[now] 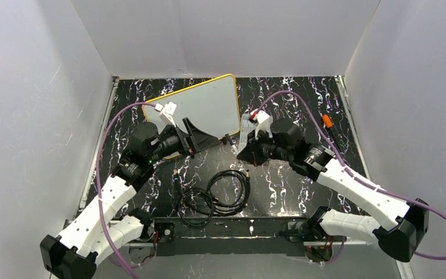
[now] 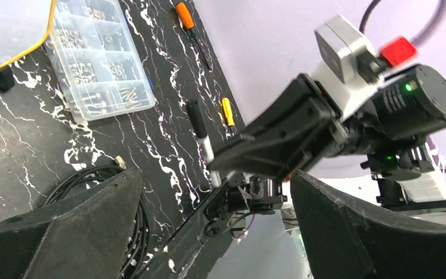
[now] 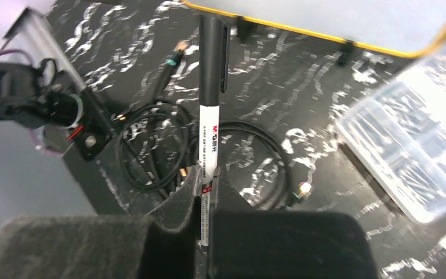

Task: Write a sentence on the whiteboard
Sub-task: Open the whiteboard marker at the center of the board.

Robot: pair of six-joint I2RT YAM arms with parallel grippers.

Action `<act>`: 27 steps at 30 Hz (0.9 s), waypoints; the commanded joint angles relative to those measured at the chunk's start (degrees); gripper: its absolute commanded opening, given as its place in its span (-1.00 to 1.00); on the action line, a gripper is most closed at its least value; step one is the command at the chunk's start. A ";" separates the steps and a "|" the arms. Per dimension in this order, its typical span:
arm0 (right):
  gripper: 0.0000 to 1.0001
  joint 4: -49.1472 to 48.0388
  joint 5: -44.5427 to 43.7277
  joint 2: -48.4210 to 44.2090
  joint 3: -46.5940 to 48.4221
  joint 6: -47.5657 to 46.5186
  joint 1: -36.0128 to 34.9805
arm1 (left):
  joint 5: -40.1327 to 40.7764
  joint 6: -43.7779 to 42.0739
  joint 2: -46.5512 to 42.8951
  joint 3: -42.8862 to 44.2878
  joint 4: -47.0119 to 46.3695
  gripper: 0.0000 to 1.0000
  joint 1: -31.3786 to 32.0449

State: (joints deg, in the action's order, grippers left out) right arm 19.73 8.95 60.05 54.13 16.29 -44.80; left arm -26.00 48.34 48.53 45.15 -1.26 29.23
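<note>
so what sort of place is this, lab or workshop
Most likely a robotics lab test cell: plain white panels wall in a black marbled table, a parts box of screws and coiled cables lie on it, and the right gripper clamps a marker near a whiteboard.

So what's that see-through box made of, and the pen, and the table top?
The box looks like clear, glossy plastic: you can see little metal bits through it. The pen seems plastic too, black shiny cap, white printed barrel. The table top looks like black marble with white veins, maybe only a printed sheet.
</note>
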 commanded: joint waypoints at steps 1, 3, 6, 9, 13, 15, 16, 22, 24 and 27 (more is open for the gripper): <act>-0.97 -3.21 2.20 1.41 4.70 -1.21 -5.55 | -0.55 3.75 -0.19 0.87 -0.11 0.96 0.21; -0.97 -3.70 2.25 2.36 5.74 -1.87 -7.53 | 0.00 4.17 -0.20 0.42 0.87 0.96 0.21; -0.97 -3.52 2.23 3.78 7.59 -2.75 -9.51 | -0.44 5.51 0.34 -0.39 0.54 0.81 0.21; -0.97 -3.45 2.03 4.66 8.82 -3.46 -10.74 | -1.55 6.08 1.21 -0.34 0.23 0.59 0.21; -0.97 -3.47 2.21 5.46 10.22 -4.16 -11.65 | -1.60 5.41 1.88 0.07 0.91 0.26 0.21; -0.97 -3.34 2.65 5.80 10.82 -4.54 -12.07 | -1.59 5.62 2.21 -0.04 0.93 0.09 0.21; -0.97 -3.37 2.71 5.92 11.05 -4.65 -12.29 | -1.59 5.91 2.38 -0.19 0.92 -0.01 0.21; -0.97 -2.80 2.50 6.04 11.44 -5.04 -13.03 | -0.90 7.35 1.80 -1.05 -0.06 -0.62 0.21; -0.97 -2.86 1.93 5.68 11.37 -4.93 -13.04 | -0.94 7.92 1.54 -1.16 -0.18 -0.89 0.22; -0.64 -5.87 -0.07 3.97 9.42 -3.31 -13.04 | -0.43 10.27 0.46 -1.94 -1.24 -1.00 0.21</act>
State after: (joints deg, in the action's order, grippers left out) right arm 18.68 10.35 66.37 62.61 12.12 -57.47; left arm -26.37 56.42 50.89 44.47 -1.26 29.43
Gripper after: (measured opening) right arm 0.059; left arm 0.079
